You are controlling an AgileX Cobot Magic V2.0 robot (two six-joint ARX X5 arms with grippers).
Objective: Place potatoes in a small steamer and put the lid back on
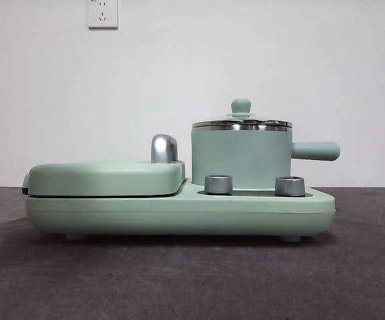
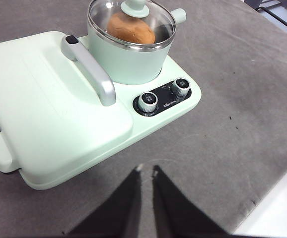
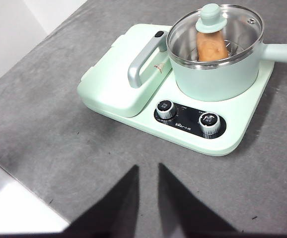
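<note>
The small steamer (image 1: 240,160) stands on the right half of the mint-green cooker base (image 1: 179,215), its stubby handle pointing right. The lid (image 1: 241,124) sits closed on its steel rim. Through the glass, both wrist views show the orange-brown potato (image 2: 130,29) (image 3: 210,45) lying inside the pot; the front view hides it. My left gripper (image 2: 146,170) hangs shut and holds nothing, well back from the cooker above the grey table. My right gripper (image 3: 147,165) is likewise shut, holding nothing, away from the pot. Neither arm shows in the front view.
A flat griddle cover (image 1: 106,177) with a chrome handle (image 1: 162,148) fills the base's left half. Two steel dials (image 1: 218,184) (image 1: 290,186) sit in front of the pot. The white table edge (image 2: 277,208) lies near the left gripper.
</note>
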